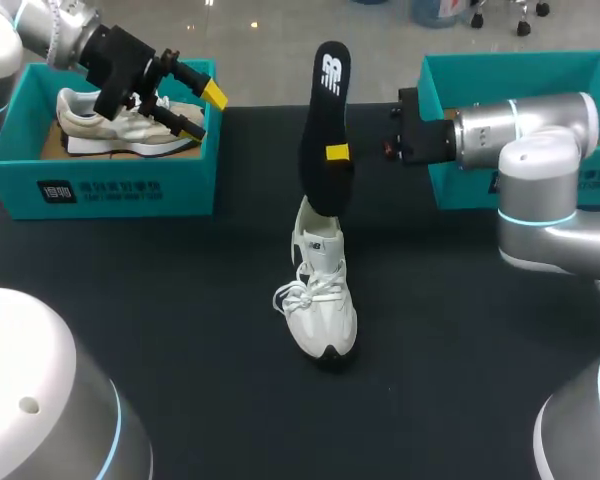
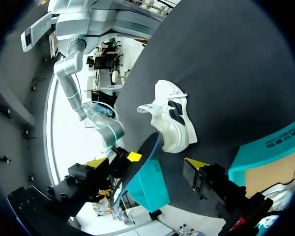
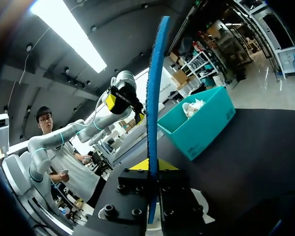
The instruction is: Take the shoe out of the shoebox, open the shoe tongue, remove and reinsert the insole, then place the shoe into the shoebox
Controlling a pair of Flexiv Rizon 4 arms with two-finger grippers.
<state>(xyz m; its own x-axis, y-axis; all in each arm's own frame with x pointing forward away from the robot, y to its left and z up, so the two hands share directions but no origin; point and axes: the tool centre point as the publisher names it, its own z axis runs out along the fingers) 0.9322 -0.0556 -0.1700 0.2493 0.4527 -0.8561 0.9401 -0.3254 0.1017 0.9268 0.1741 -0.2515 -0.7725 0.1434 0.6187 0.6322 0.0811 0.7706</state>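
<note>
A white shoe (image 1: 322, 300) stands on the black table, toe toward the front edge; it shows ahead of the fingers in the left wrist view (image 2: 173, 118). My right gripper (image 1: 337, 152) is shut on the black insole (image 1: 327, 120), held upright with its lower end at the shoe's opening. Seen edge-on, the insole (image 3: 155, 98) rises from between the right gripper's (image 3: 152, 169) fingers. My left gripper (image 1: 202, 108) hangs open over the left teal shoebox (image 1: 110, 190), holding nothing. A beige shoe (image 1: 120, 125) lies in that box.
A second teal box (image 1: 520, 75) stands at the back right, behind my right arm (image 1: 520, 130). The left shoebox (image 3: 201, 123) and left gripper (image 3: 120, 98) lie beyond the insole in the right wrist view.
</note>
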